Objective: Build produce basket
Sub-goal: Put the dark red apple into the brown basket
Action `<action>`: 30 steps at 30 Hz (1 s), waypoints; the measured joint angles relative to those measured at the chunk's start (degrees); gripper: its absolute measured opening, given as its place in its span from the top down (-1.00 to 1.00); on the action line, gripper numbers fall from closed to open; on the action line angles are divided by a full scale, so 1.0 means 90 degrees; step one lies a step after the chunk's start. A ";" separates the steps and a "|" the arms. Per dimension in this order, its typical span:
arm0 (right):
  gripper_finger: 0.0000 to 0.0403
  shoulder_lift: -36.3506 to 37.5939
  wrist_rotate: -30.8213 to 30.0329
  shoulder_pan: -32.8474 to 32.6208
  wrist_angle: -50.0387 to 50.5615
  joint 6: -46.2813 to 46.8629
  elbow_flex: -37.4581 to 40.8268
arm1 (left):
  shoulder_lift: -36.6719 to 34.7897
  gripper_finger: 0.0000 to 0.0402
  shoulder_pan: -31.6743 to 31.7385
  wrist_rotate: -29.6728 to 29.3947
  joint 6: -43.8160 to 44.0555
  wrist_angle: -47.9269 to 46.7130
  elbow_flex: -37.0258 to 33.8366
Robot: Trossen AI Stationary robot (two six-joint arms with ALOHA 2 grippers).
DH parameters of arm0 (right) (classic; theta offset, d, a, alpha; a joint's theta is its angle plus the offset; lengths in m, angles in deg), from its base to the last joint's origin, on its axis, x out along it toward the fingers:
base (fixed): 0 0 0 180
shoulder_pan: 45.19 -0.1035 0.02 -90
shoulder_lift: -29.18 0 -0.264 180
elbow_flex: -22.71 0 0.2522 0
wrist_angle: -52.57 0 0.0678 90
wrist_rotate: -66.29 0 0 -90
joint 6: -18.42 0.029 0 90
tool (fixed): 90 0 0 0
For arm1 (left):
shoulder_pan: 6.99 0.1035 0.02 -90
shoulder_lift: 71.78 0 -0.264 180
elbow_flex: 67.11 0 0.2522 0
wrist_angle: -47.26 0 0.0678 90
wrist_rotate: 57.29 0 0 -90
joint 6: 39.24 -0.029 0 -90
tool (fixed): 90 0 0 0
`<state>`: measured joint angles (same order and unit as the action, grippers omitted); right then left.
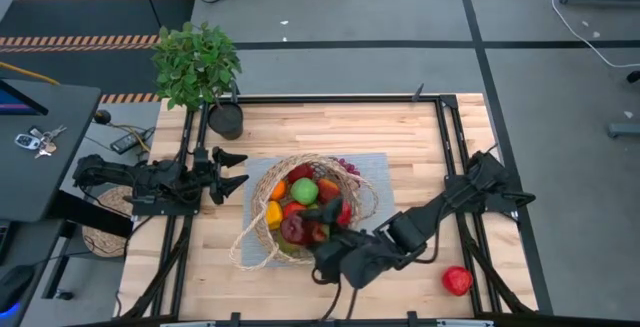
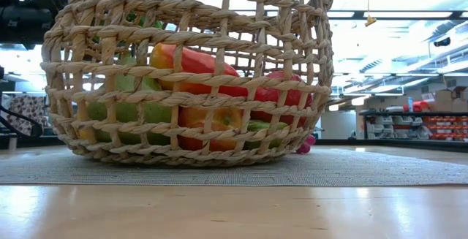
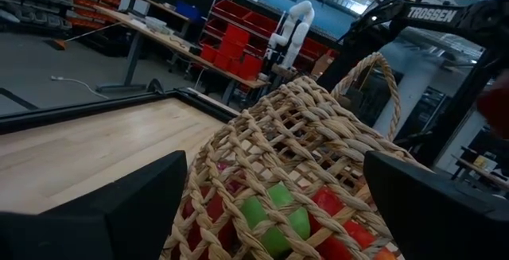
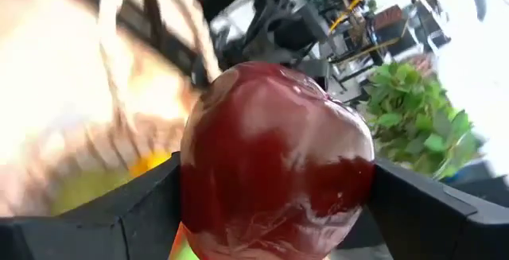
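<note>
The wooden table (image 1: pixel 400 137) carries a grey mat (image 1: pixel 372 167), and on the mat stands the basket (image 1: pixel 262 235), filled with produce (image 1: pixel 305 192): a green apple on top, red and orange pieces around it. Seen from table height, the basket's weave hides most of its contents; only red, orange and green patches show through the gaps. A potted plant (image 1: pixel 197 62) stands at the table's far left corner. The white word TROSSEN reads on the dark arm (image 3: pixel 429 13) crossing the left wrist view.

The right gripper (image 1: pixel 322 239) hangs over the basket's near rim, its fingers clamped on a dark red apple (image 4: pixel 274 161) that fills the space between them and blocks most of that camera's outlook; the basket behind it is only a blur. The left gripper (image 1: pixel 232 170) waits just beside the basket's left wall, fingers spread wide, holding nothing. One loose red fruit (image 1: pixel 457 280) lies on the bare wood near the table's front right corner, well apart from both grippers.
</note>
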<state>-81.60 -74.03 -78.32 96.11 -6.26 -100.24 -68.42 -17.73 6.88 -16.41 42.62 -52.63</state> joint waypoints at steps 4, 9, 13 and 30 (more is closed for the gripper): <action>-0.75 -0.0074 -0.0015 0.0148 0.0160 -0.0707 0.0042 | 0.0002 -0.94 0.0002 -0.0001 0.0000 0.0000 0.0000; -0.75 -0.0085 -0.0079 0.0207 0.0325 -0.1266 0.0046 | 0.0001 -0.94 0.0001 -0.0001 0.0000 -0.0002 0.0000; -0.76 -0.0085 -0.0171 0.0217 0.0551 -0.2126 0.0049 | 0.0000 -0.94 0.0001 -0.0002 0.0000 0.0000 0.0000; -0.89 -0.0085 -0.0156 0.0293 0.0561 -0.3886 0.0049 | 0.0000 -0.94 0.0001 -0.0002 0.0000 -0.0002 0.0000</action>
<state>-82.37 -75.43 -75.69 101.16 -41.23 -99.80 -68.42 -17.73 6.87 -16.41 42.60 -52.63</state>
